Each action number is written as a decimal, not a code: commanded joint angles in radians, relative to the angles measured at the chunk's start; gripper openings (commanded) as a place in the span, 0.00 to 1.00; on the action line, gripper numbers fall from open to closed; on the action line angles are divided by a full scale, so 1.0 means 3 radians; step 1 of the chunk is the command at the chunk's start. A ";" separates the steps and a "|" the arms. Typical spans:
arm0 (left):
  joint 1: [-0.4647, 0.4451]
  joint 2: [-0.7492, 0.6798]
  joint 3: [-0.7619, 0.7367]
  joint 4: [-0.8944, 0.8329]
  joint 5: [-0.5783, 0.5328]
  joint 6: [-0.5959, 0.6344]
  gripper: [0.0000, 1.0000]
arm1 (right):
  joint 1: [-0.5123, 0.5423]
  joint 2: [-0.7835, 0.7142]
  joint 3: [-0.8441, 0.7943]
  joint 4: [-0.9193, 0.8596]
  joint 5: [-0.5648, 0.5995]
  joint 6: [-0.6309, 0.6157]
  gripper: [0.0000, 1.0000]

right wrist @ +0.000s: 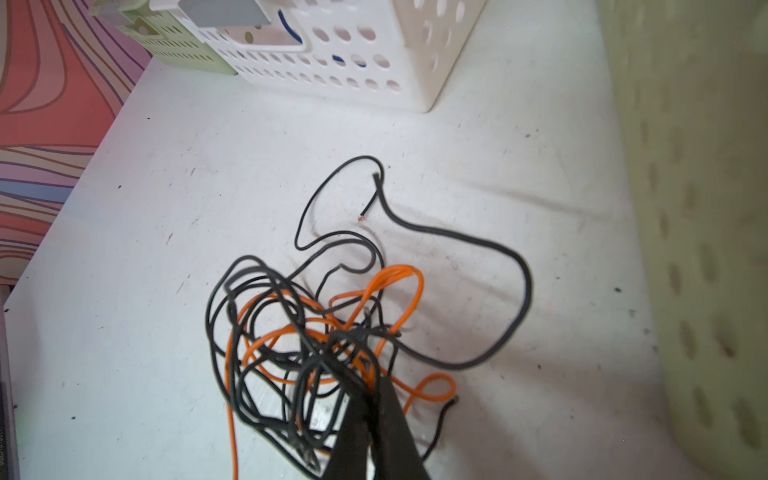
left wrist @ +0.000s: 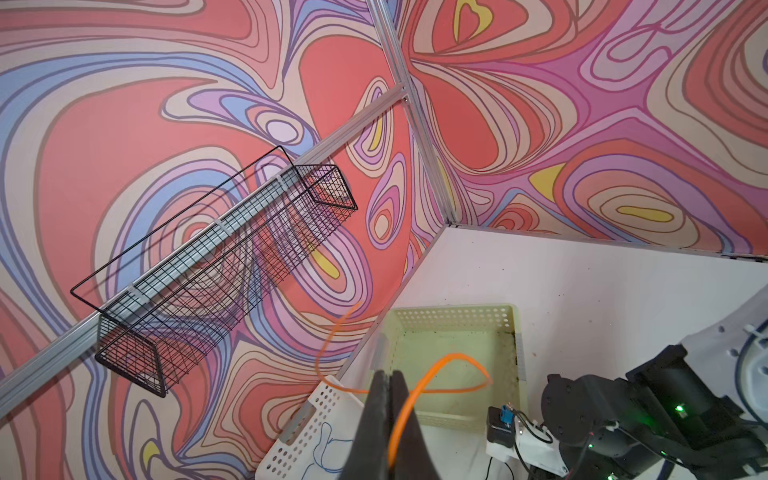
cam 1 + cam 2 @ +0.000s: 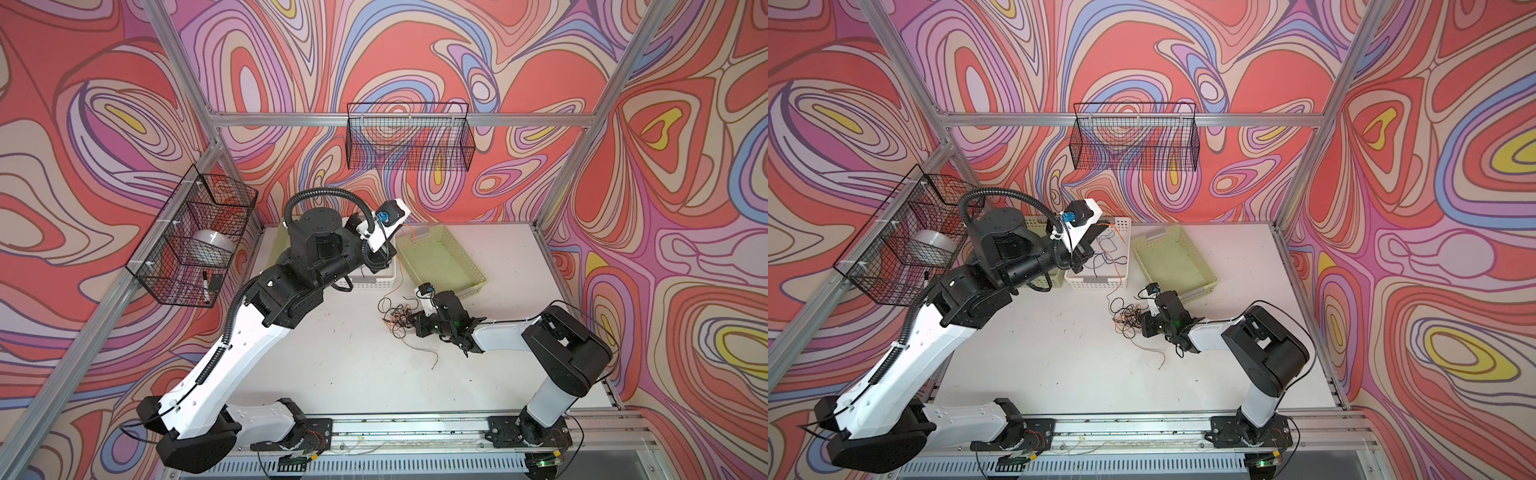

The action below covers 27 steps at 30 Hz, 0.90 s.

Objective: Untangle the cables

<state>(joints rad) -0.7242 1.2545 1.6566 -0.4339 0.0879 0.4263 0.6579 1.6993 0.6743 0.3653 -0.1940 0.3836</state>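
White counter (image 3: 340,357) lies open toward the front; the tangled cables (image 3: 395,318) sit just beside a green tray (image 3: 449,257), right tool (image 1: 374,399) clamped on them. Left tool (image 2: 387,376), raised over a white basket (image 3: 1096,283), pinches one orange cable (image 2: 457,354).

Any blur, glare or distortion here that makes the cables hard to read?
Right wrist view: tangle mostly sharp with soft shadows beneath, green tray out of focus. Left wrist view: orange cable smears where it loops away. Both top views: even light, no glare, frame posts splayed by the wide lens.
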 commanded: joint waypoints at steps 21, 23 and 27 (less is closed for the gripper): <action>0.0364 -0.0162 -0.0221 -0.0231 0.0064 -0.0173 0.00 | 0.0015 -0.1125 0.0174 -0.0588 -0.0595 -0.1188 0.57; 0.0364 -0.0128 -0.0159 -0.0217 0.0120 -0.0183 0.00 | 0.0016 -0.0986 0.0270 -0.0527 -0.0865 -0.1128 0.58; 0.0362 -0.0072 -0.0086 -0.0200 0.0195 -0.0200 0.00 | 0.0061 -0.0644 0.0457 -0.0409 -0.1082 -0.0992 0.60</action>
<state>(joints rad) -0.6163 1.2221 1.5932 -0.5201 0.1062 0.3809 0.6647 1.4532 0.7780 0.1909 -0.3954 0.0757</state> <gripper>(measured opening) 0.047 0.599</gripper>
